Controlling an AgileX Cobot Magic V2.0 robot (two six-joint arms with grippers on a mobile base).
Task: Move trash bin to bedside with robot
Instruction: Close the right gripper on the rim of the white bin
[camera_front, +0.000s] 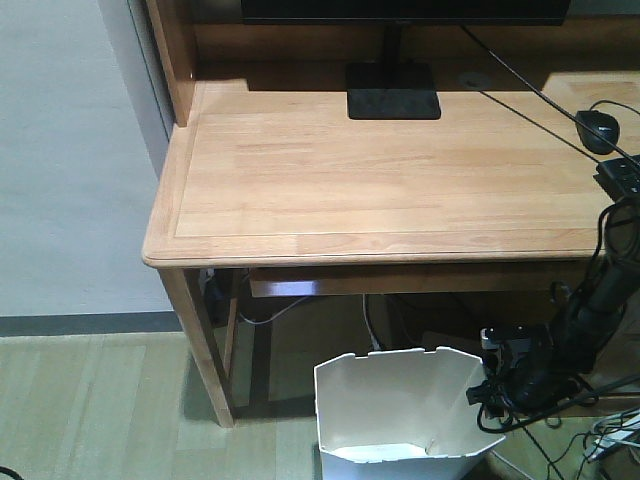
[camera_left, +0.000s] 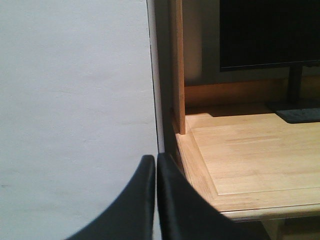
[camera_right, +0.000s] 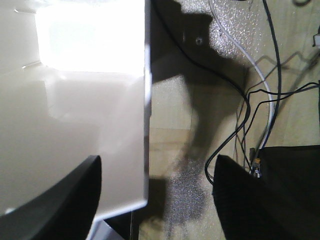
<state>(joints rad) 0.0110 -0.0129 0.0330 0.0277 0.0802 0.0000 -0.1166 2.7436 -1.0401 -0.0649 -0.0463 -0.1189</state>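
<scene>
Exterior front-facing view: trash bin (camera_front: 395, 405) stands upright on the floor (camera_front: 90, 410) at the bottom edge of the frame, just in front of the desk (camera_front: 380, 180) and right of its left front leg (camera_front: 200, 340). Bin is white and open-topped, with a faceted rim that has small notches. The lower part is cut off by the frame.

Right arm (camera_front: 590, 300) comes down from the right side, past the desk's front edge. Right gripper (camera_front: 492, 392) is at the bin's right rim.

Right wrist view: the fingers are spread wide and straddle the bin's side wall. One finger (camera_right: 60, 200) is inside the bin, the other (camera_right: 245, 200) outside over the floor. The wall edge runs between them, nearer the inner finger. No clamp visible, and I can't tell if either pad touches the wall. Loose cables (camera_right: 270, 100) lie on the floor beside the bin.

Left wrist view: left gripper (camera_left: 155, 159) has its fingers together, only a thin line between them and nothing held. It sits up at desk height, off the desk's left corner, with a white wall (camera_left: 75, 100) behind.

On the desk: monitor (camera_left: 270, 32) at the back, on a black stand (camera_front: 393, 103), and a mouse (camera_front: 598, 130) at the far right.
</scene>
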